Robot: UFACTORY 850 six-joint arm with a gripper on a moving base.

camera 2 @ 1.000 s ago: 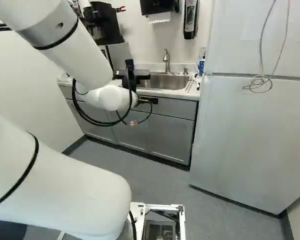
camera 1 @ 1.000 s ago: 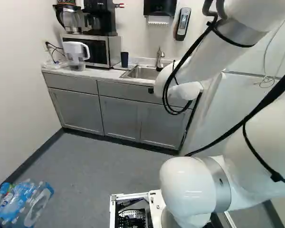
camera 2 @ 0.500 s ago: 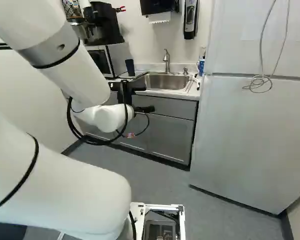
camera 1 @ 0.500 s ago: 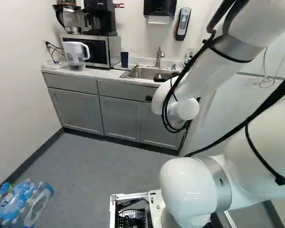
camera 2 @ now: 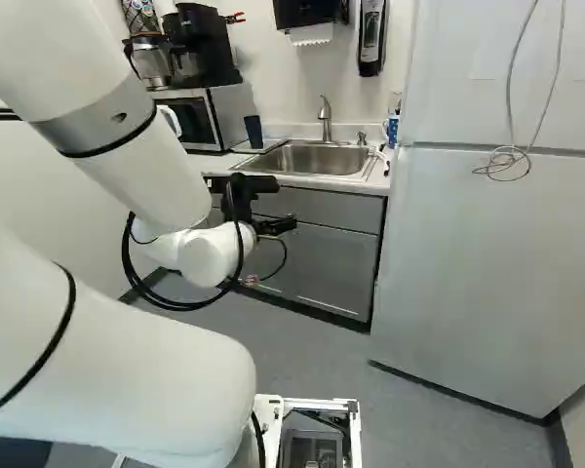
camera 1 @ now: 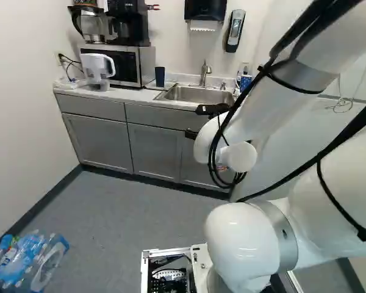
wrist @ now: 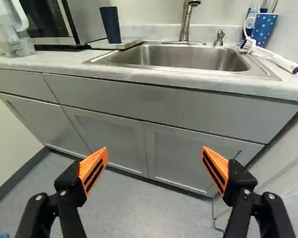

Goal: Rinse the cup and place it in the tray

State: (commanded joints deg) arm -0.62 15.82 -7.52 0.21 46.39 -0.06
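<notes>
- Two fingers on the gripper [camera 2: 276,225], and they're spread wide apart, with orange pads [wrist: 94,169] facing each other and nothing between them.
- The gripper's hanging out in front of the grey cabinets [wrist: 109,141], lower than the countertop [wrist: 54,59], on the near side of the sink [wrist: 174,57].
- Dark blue cup [wrist: 111,25] is standing upright on the flat tray [wrist: 102,44], left of the sink, so it's well apart from the fingers.
- Faucet [wrist: 186,22] rises from the far edge of the sink, and a little pump [wrist: 219,37] sits just to its right.
- Over at the far right corner there's a spotted blue container [wrist: 264,29] with some stuff sticking out of it, plus a white brush [wrist: 275,58] lying to the right of the basin.
- Left of the tray is the microwave [camera 1: 121,66], coffee maker [camera 1: 129,23] on top, and a clear pitcher [camera 1: 97,72] near its left front.
- Big white fridge [camera 2: 487,273] stands right of the counter, and a bunch of plastic bottles [camera 1: 30,262] is down at the near left.
</notes>
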